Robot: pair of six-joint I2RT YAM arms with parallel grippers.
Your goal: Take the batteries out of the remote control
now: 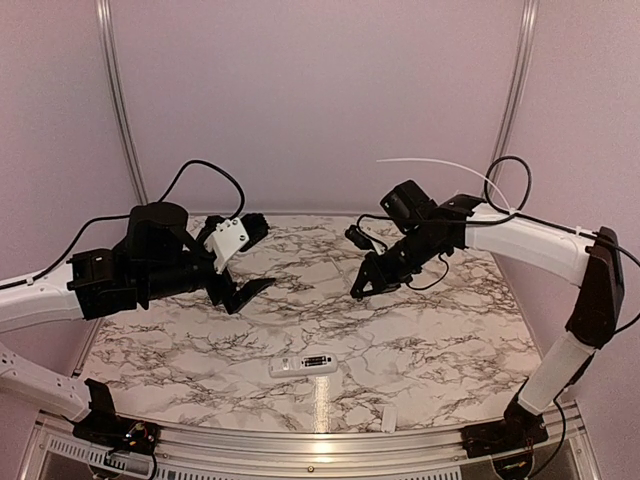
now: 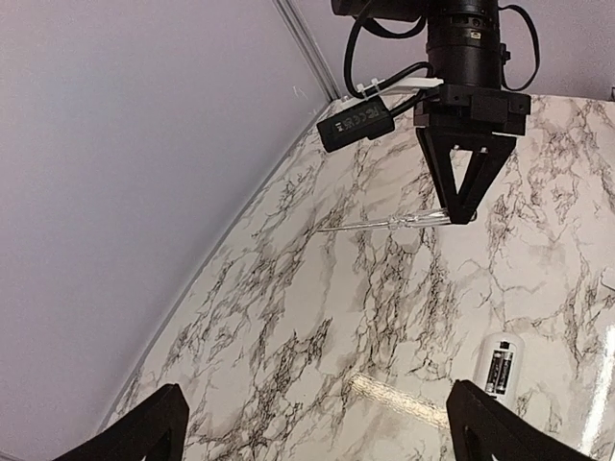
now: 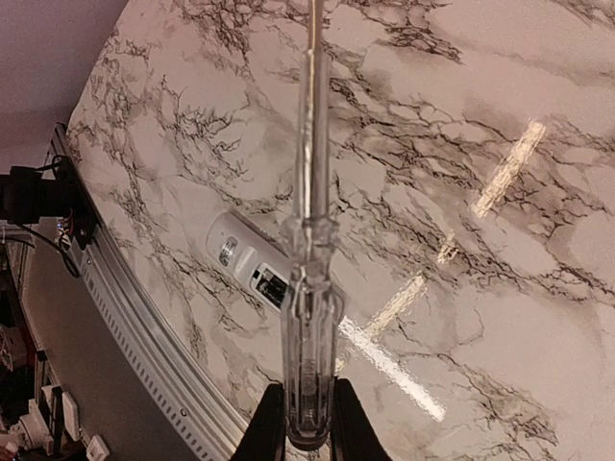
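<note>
The white remote control lies back-up on the marble table near the front edge. Its compartment is uncovered, and the dark batteries sit inside it. My left gripper hangs open and empty above the table, left of and behind the remote. My right gripper hovers to the right rear, shut on a clear-handled screwdriver. In the right wrist view the remote and its batteries lie below and behind the tool's shaft. The left wrist view has the remote at lower right.
A small flat white plastic piece lies at the table's front edge, right of the remote. A metal rail runs along the front edge. Purple walls close in the back and sides. Cables hang from the right arm.
</note>
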